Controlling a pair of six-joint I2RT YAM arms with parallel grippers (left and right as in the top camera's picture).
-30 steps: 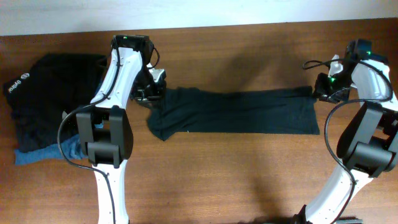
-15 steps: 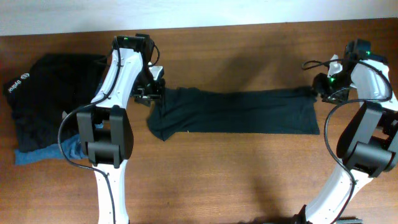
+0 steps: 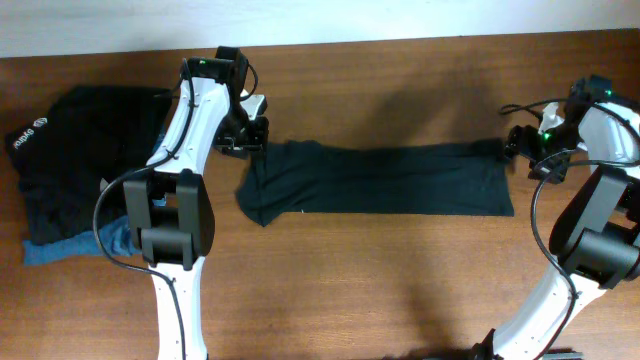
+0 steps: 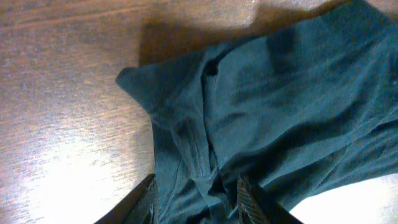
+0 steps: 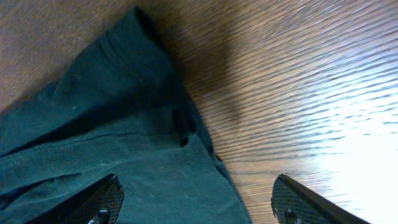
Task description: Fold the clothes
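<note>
A dark garment [image 3: 380, 180] of the clothes lies folded into a long strip across the middle of the table. My left gripper [image 3: 250, 135] hovers at the strip's upper left corner. Seen from the left wrist, that gripper [image 4: 196, 190] is open, with rumpled fabric [image 4: 261, 99] lying loose under and between its fingers. At the strip's upper right corner my right gripper [image 3: 516, 150] stands wide open. In the right wrist view this gripper [image 5: 198, 190] straddles the garment's edge [image 5: 124, 124], one finger over cloth and the other over bare wood.
More clothes sit in a pile [image 3: 85, 150] at the table's far left, black with white lettering [image 3: 30, 132] and a blue denim piece [image 3: 65, 248] at the bottom. The back wall runs along the table's far edge [image 3: 400, 38]. Brown wood shows in front of the strip.
Both grippers have opened and let go of the garment's ends. The left one has drawn back a little from the corner and the right one is still at its corner. The strip lies still.
</note>
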